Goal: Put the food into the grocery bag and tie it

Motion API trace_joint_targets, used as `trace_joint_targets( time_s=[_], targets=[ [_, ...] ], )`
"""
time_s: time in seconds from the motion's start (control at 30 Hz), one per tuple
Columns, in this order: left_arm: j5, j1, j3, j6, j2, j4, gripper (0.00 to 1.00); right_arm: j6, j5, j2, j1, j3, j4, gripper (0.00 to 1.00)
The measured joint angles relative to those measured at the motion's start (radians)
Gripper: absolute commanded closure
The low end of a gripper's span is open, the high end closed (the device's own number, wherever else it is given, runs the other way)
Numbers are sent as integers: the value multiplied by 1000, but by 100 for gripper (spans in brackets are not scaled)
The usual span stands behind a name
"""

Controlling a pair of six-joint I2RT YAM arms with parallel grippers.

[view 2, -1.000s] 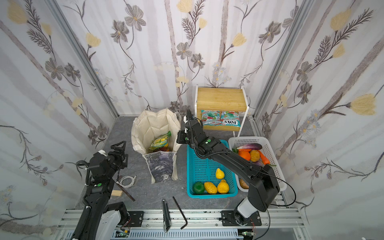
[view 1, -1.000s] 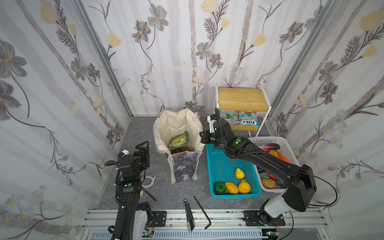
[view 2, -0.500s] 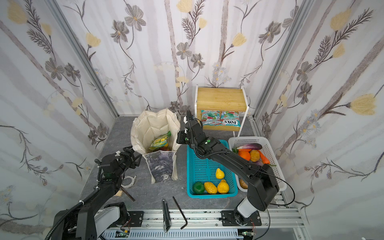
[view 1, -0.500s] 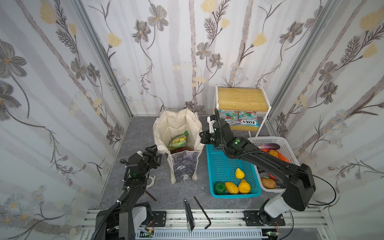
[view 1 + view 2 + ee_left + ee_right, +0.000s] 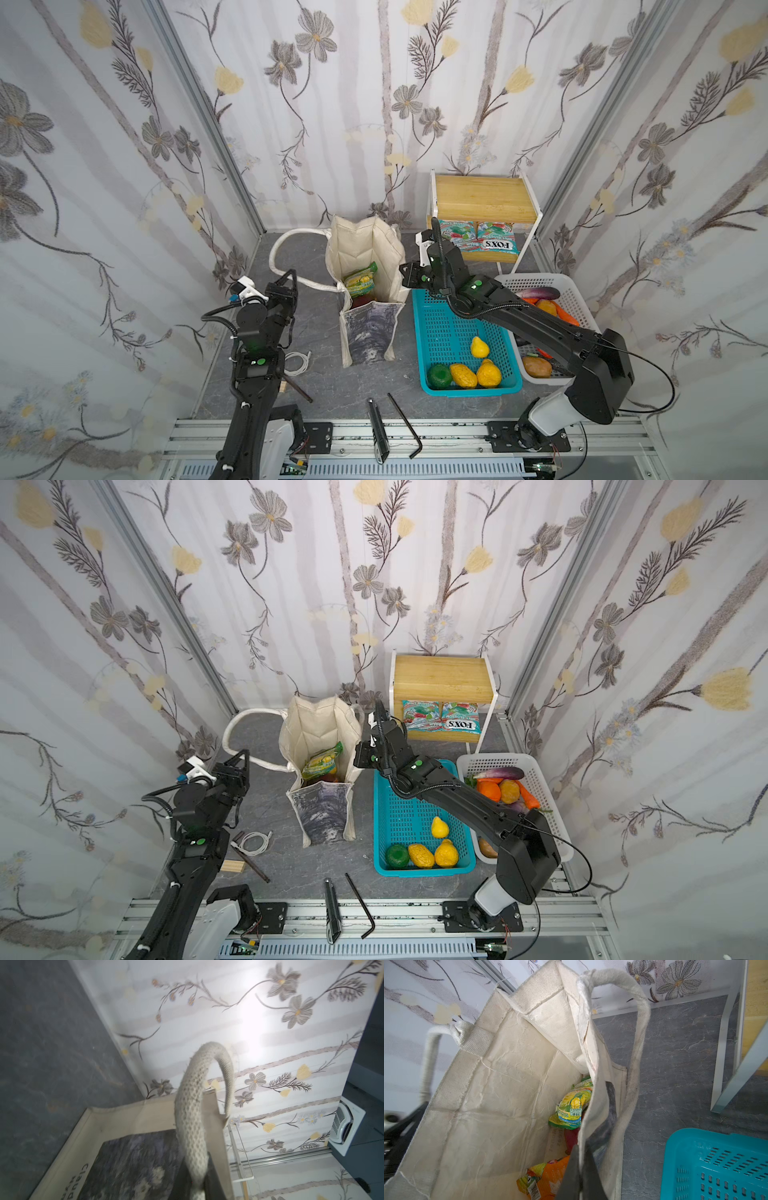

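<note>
Where the grey floor (image 5: 324, 382) meets the far wall, a wooden-topped shelf (image 5: 482, 199) stands at far right, with two teal-and-red packets (image 5: 496, 243) on its lower level. Left of the shelf, at mid-floor, the grocery bag (image 5: 365, 332) stands upright, mouth open, its printed panel facing near. Just right of the bag lies a teal basket (image 5: 449, 332) holding a yellow pear, two lumpy yellow fruits and a green round item at its near end. A white basket (image 5: 536, 280) sits touching its right side, its vegetables partly hidden by the right arm. That arm reaches across the teal basket. The right gripper (image 5: 405, 276) is at the bag's right wall, and the right wrist view shows the right gripper (image 5: 579, 1178) clamped shut on that wall's rim, one finger inside and one outside. The right handle (image 5: 639, 1022) arches free outside the same wall. The left gripper (image 5: 291, 279) is left of the bag, closed on the left handle (image 5: 276, 249), which loops out to the far left. The left wrist view shows this handle (image 5: 193, 1105) pinched between the fingers. Inside the bag, the green-yellow packet (image 5: 572, 1107) leans against the right wall. A dark red item (image 5: 572, 1138) lies below it, its identity not clear. The orange packet (image 5: 548, 1178) rests on the bottom at the near end.
</note>
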Motion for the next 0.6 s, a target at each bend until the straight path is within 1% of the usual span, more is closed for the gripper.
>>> trace_joint_targets(
  time_s=[0.1, 0.17, 0.2, 0.23, 0.27, 0.3, 0.33, 0.43, 0.47, 0.53, 0.6],
  targets=[
    [-13, 7, 111, 131, -30, -80, 100, 0, 0, 3, 0, 0, 2, 100],
    [8, 7, 170, 190, -8, -113, 100, 0, 0, 4, 0, -4, 6, 100],
    [31, 8, 193, 211, 6, -129, 100, 0, -1, 4, 0, -5, 8, 96],
    [57, 8, 209, 231, 21, -140, 100, 0, -6, 3, 0, -6, 12, 88],
    [76, 8, 219, 246, 34, -147, 100, 0, -17, 0, 0, -8, 16, 77],
    [86, 8, 224, 262, 44, -155, 100, 0, -21, -6, -1, -12, 16, 62],
    [91, 9, 224, 279, 47, -172, 100, 0, -29, -21, -1, -21, 19, 50],
    [99, 18, 224, 324, 46, -191, 100, -2, -44, -100, -3, -74, 54, 28],
    [104, 23, 223, 335, 46, -190, 100, -3, -44, -133, -3, -96, 69, 25],
    [112, 35, 216, 357, 45, -191, 100, -4, -40, -210, -3, -150, 118, 21],
    [117, 43, 208, 370, 43, -196, 100, 5, -27, -268, -8, -202, 162, 23]
  ],
)
